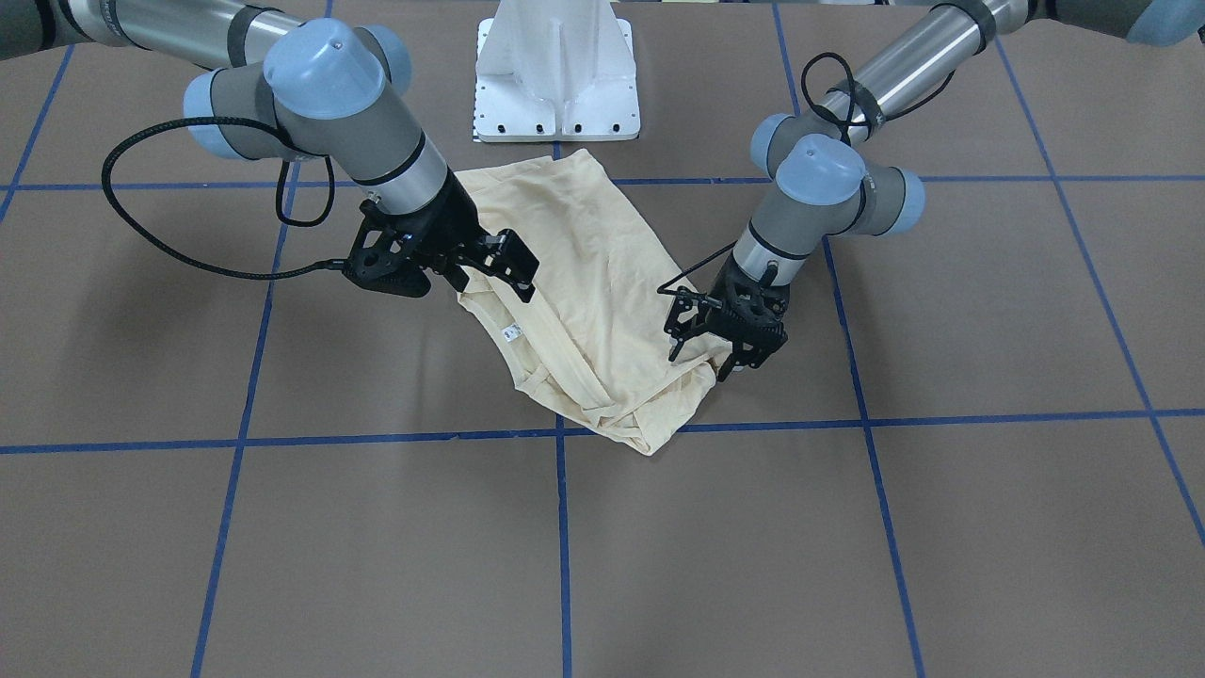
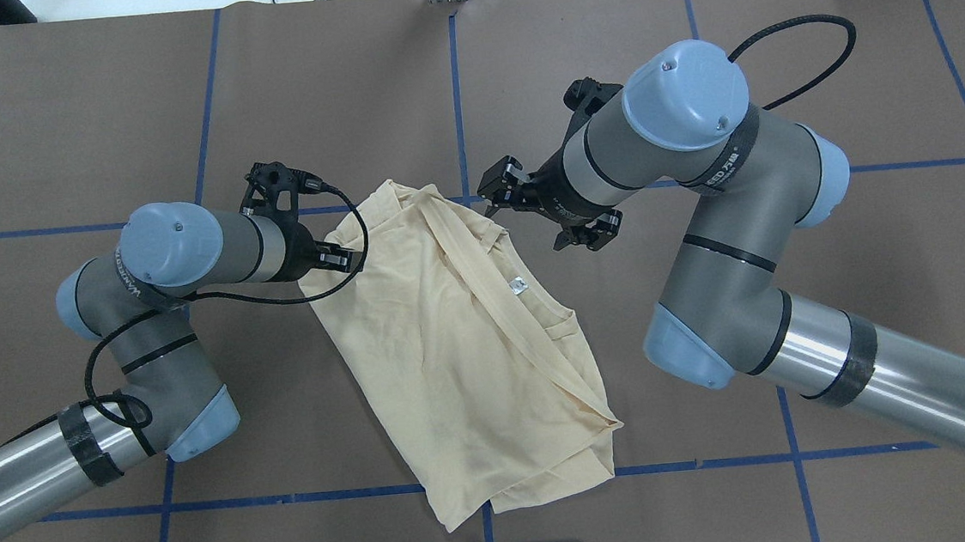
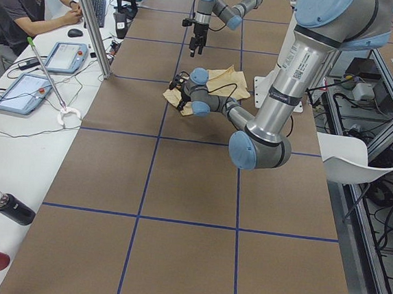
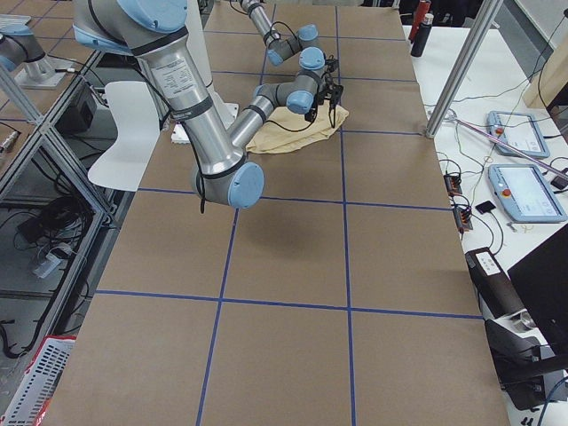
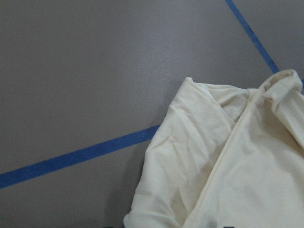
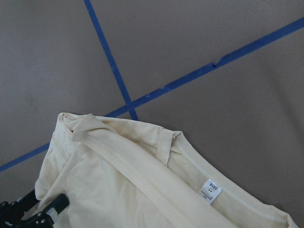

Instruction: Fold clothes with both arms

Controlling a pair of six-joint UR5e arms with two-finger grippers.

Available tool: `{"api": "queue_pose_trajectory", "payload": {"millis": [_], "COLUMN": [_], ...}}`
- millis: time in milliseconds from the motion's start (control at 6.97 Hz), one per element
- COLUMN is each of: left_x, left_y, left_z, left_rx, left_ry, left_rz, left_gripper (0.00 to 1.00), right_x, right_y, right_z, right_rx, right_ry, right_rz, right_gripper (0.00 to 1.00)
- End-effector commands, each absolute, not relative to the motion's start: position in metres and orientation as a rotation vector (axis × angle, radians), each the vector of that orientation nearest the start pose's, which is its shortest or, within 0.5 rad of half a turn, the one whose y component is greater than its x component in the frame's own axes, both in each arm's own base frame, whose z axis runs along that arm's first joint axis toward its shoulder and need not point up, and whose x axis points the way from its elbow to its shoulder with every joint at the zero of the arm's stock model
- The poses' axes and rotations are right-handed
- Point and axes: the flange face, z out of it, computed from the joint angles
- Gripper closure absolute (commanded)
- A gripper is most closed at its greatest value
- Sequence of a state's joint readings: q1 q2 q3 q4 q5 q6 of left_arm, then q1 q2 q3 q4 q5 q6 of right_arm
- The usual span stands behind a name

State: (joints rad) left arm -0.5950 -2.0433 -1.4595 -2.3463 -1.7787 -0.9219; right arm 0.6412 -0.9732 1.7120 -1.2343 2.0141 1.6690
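Both grippers stand with jaws apart, holding nothing that I can make out. Left gripper (image 1: 698, 365) hangs over one edge of the shirt (image 2: 421, 370) at its far end, with its fingers straddling the corner there. Whether they touch the cloth I cannot tell. Right gripper (image 2: 540, 208) hovers just beside the opposite edge, near the collar and clear of the cloth. This looks like a set-up for pinching the corner with the left gripper while the right one waits.

That shirt lies at the middle of the table (image 2: 92, 121), slanted across a crossing of blue tape (image 2: 57, 230), and is already partly folded. A long strip, probably a sleeve (image 2: 537, 340), is laid along its length, likely so it stays inside the next fold. No print shows, so the front is presumably turned under.

Its tag (image 6: 210, 191) at the neck reads "SIZE"; the finer lines beneath are too small to read. Lettering on the right arm (image 2: 735, 303) is not legible either.
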Motion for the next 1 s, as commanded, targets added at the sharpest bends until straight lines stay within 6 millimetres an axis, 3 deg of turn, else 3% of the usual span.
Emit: {"api": "queue_pose_trajectory", "payload": {"millis": [0, 143, 574, 861], "left_x": [0.51, 0.509, 0.507, 0.501], "left_y": [-0.48, -0.48, -0.485, -0.504], "left_z": [0.352, 0.352, 0.349, 0.348], "left_rx": [0.503, 0.502, 0.51, 0.54], "left_ry": [1.029, 1.027, 1.025, 0.999], "left_rz": [0.17, 0.168, 0.156, 0.119], "left_gripper": [0.85, 1.0, 1.0, 1.0], "right_x": [-0.471, -0.472, -0.471, -0.467], "right_y": [-0.465, -0.464, -0.465, -0.468], "right_z": [0.204, 0.203, 0.204, 0.208], "right_rx": [-0.102, -0.102, -0.103, -0.101], "right_ry": [-1.132, -1.133, -1.132, -1.129], "right_rz": [0.421, 0.419, 0.422, 0.428], "right_gripper": [0.0, 0.0, 0.0, 0.0]}}
